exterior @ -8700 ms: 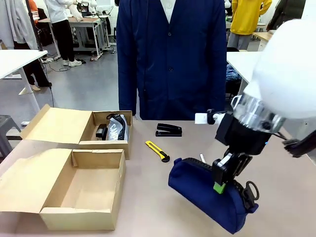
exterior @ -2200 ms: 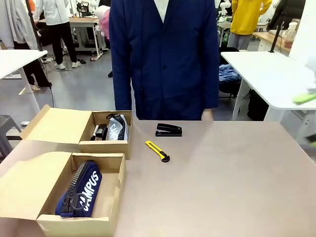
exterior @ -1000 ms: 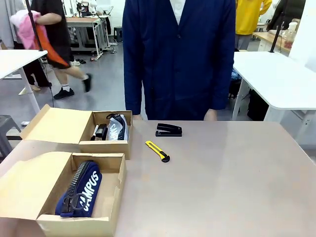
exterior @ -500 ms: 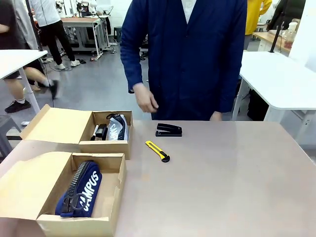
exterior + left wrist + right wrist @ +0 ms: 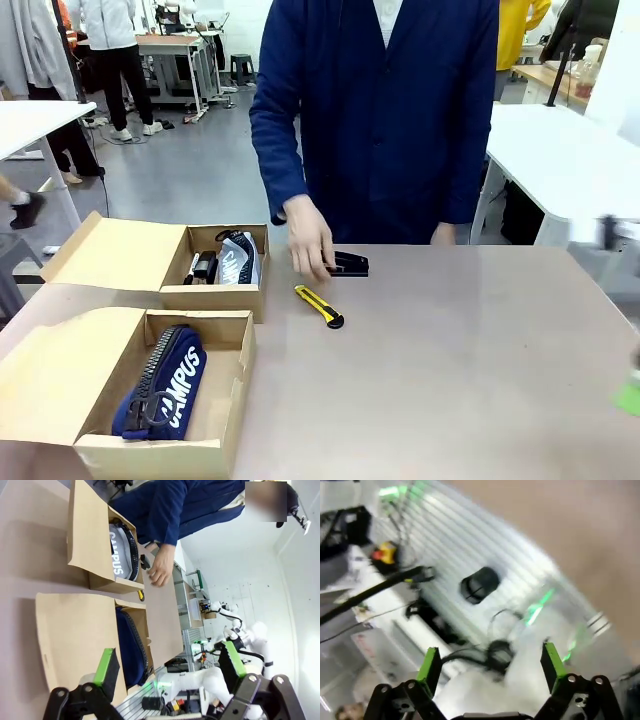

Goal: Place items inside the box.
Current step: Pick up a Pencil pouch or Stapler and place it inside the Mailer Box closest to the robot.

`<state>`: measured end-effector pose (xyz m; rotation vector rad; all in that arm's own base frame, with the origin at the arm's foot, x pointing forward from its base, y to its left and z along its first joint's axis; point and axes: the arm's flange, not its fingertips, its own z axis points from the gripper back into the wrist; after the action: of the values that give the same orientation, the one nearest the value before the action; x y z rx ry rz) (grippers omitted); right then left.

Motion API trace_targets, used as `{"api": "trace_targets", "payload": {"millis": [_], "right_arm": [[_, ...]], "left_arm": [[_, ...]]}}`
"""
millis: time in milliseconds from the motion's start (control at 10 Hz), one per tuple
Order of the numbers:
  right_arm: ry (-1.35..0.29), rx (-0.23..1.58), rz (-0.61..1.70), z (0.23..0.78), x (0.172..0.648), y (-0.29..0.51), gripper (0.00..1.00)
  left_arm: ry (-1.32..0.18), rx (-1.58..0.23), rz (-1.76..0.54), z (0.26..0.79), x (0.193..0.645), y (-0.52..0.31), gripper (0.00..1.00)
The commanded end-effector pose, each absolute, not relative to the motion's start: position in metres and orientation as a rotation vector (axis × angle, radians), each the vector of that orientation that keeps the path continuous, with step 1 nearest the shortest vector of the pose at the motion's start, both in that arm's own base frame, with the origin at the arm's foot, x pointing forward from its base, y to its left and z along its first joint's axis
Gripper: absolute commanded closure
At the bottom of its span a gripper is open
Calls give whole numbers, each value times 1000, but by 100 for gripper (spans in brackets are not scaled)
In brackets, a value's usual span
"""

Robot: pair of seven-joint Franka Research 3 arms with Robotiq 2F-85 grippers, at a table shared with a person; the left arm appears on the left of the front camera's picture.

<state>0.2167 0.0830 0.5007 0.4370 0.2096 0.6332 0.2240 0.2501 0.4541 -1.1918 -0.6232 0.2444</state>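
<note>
At the left wrist: the left gripper (image 5: 170, 666) has its pads apart with nothing between them, and looks across both boxes.
At the right wrist: the right gripper (image 5: 490, 662) is spread and empty too; the view is blurred, so its place over the table cannot be told.
Near box (image 5: 160, 452): holds the navy pouch (image 5: 165, 385) lettered "CAMPUS", with room beside it.
Far box (image 5: 210, 298): holds the grey pouch (image 5: 238, 258), a black stapler (image 5: 206, 266) and what looks like the marker (image 5: 191, 266).
Open table: the second stapler (image 5: 347, 264) lies under the person's hand (image 5: 312, 245); the utility knife (image 5: 320, 306) lies just in front of it, touching neither.
Risk, shared reach: an arm going for either item would likely meet that hand.
Risk, knife: thin and flat, it may skid or slip if pinched off-centre.
Risk, boxes: raised flaps could catch an item lowered in.
</note>
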Motion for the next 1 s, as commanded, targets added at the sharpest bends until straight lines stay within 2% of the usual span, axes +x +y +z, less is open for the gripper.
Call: {"api": "trace_targets", "payload": {"millis": [0,100,200,300,400,600,700,900], "right_arm": [[1,428,828,484,278,109,0],[-116,547,736,471,295,141,0],[-231,583,634,467,302,146,0],[-209,595,614,474,295,112,0],[-305,619,561,497,267,53,0],[-342,448,360,527,212,0,0],[-353,389,314,530,208,0,0],[-336,407,326,516,242,31,0]], "left_arm": [[-646,-1204,230,456,224,250,0],[-646,-1204,230,456,224,250,0],[-646,-1204,230,456,224,250,0],[-646,-1204,230,456,224,250,0],[-646,-1204,230,456,224,250,0],[-646,-1204,230,456,224,250,0],[-646,-1204,230,456,224,250,0],[-646,-1204,230,456,224,250,0]]}}
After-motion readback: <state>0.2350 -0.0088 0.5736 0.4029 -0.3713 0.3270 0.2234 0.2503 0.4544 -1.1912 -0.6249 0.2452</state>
